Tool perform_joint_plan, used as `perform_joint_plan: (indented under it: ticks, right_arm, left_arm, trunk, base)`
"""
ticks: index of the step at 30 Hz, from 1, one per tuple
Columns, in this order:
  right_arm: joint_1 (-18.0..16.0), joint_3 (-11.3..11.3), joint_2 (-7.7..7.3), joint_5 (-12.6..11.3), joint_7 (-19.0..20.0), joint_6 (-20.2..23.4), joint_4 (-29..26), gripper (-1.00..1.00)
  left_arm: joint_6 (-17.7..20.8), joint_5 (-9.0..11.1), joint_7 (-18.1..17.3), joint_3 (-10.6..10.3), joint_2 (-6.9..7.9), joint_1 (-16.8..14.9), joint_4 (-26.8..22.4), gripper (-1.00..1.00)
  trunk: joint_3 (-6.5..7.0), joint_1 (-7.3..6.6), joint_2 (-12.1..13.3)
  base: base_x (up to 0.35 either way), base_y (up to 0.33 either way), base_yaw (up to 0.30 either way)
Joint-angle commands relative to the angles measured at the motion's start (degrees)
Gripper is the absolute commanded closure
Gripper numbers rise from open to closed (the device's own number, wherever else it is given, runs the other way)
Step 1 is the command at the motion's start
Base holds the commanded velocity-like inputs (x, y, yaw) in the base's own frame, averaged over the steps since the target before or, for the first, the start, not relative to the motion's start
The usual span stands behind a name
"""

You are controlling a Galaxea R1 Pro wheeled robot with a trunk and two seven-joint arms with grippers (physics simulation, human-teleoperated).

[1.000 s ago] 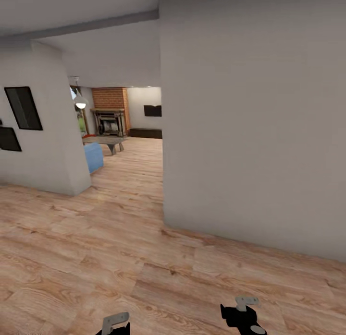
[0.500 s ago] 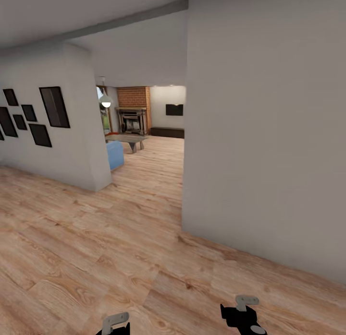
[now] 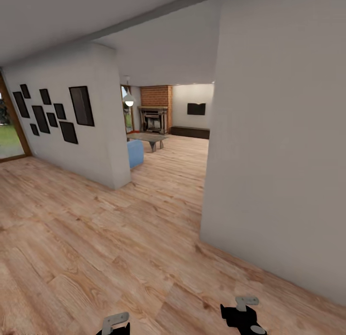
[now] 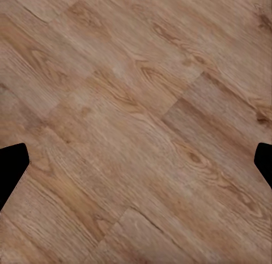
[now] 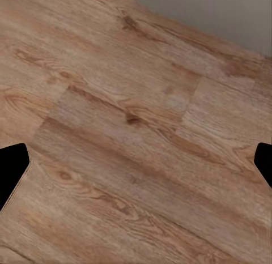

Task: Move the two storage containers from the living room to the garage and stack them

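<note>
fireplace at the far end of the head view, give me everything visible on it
The fireplace stands far off in the living room, seen through the opening between two white walls. It has a dark, ornate-looking surround with a dark firebox opening, under a wooden mantel. A red brick chimney breast rises behind it toward the ceiling. Its base meets the light wood-plank floor. A low table stands in front of it, apart. Finer detail is too small to tell.

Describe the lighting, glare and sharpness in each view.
Head view: even, soft light; the pendant lamp glows without glare, the far fireplace is small and soft, and the wall shades gently. Left wrist view: the wood-plank floor is evenly lit and slightly blurred, with the dark fingers at the edges. Right wrist view: similar soft floor grain, no hard shadows.
</note>
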Motion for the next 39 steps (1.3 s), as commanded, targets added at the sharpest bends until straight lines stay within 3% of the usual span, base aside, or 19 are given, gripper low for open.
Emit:
perform_joint_plan:
  ticks: [1,7,21,39]
  right_arm:
    - [-0.01,0.49,-0.05,-0.59,-0.28,-0.19,0.02,-1.00]
    - [-0.01,0.49,-0.05,-0.59,-0.28,-0.19,0.02,-1.00]
    - [-0.01,0.49,-0.04,-0.59,-0.28,-0.19,0.10,-1.00]
    - [-0.01,0.49,-0.05,-0.63,-0.28,-0.19,0.11,-1.00]
  left_arm:
    - [-0.20,-0.14,-0.01,0.22,-0.06,-0.04,0.07,-1.00]
    - [-0.20,-0.14,-0.02,0.23,-0.12,-0.03,0.05,-1.00]
    - [-0.20,-0.14,-0.01,0.23,-0.13,-0.03,0.06,-1.00]
    - [-0.20,-0.14,0.00,0.26,-0.06,-0.05,0.09,-1.00]
  trunk:
    - [-0.04,0.05,-0.03]
    - [-0.17,0.05,-0.03]
    - [-0.20,0.05,-0.03]
    - [-0.20,0.05,-0.03]
  base:
    - [0.327,0.000,0.275]
    - [0.327,0.000,0.253]
    - [0.327,0.000,0.039]
    - [0.327,0.000,0.239]
